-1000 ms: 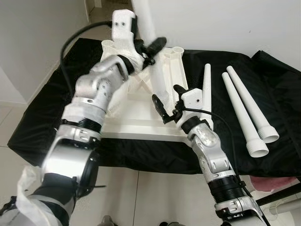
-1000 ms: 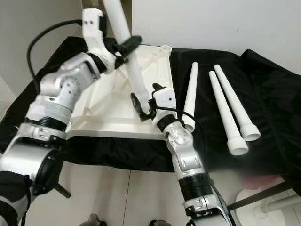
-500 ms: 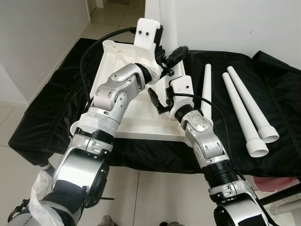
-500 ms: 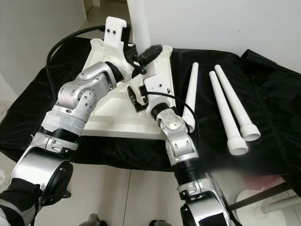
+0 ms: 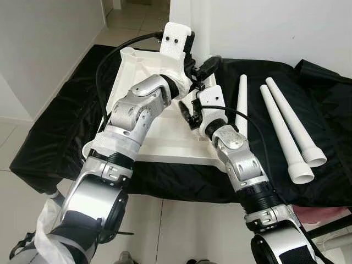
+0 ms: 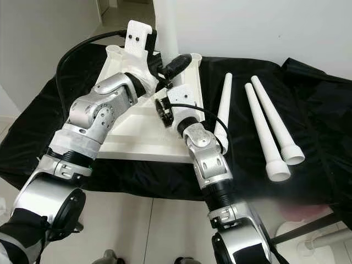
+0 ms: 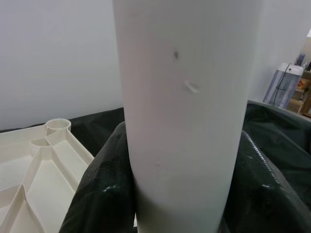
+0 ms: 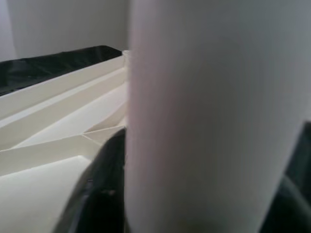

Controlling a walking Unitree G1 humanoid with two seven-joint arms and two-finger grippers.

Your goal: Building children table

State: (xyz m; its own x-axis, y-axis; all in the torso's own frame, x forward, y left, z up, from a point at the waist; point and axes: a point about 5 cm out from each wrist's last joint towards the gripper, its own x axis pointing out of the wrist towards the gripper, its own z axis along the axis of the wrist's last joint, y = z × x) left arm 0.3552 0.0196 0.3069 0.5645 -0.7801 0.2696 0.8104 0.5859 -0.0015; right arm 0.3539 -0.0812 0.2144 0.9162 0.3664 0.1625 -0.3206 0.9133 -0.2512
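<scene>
The upturned white tabletop [image 5: 165, 140] lay underside up on a black cloth [image 5: 49, 143], and everything else sat around it. Over its near right part, the right gripper [image 6: 163, 110] was closed round the lower stretch of an upright white table leg [image 7: 184, 111], its black fingers [image 8: 104, 194] pressed to either side of the tube. Just above and behind, over the tabletop's far right corner, the left gripper [image 5: 204, 65] clamped the same leg higher up, fingers [image 7: 102, 194] tight against it. The leg rose out of the top of the head views. To the right of the tabletop, three more white legs [image 5: 286, 135] lay flat on the cloth, one just beside its edge, two farther off, touching each other. A threaded corner socket [image 7: 58, 127] stood at the tabletop's far edge.
</scene>
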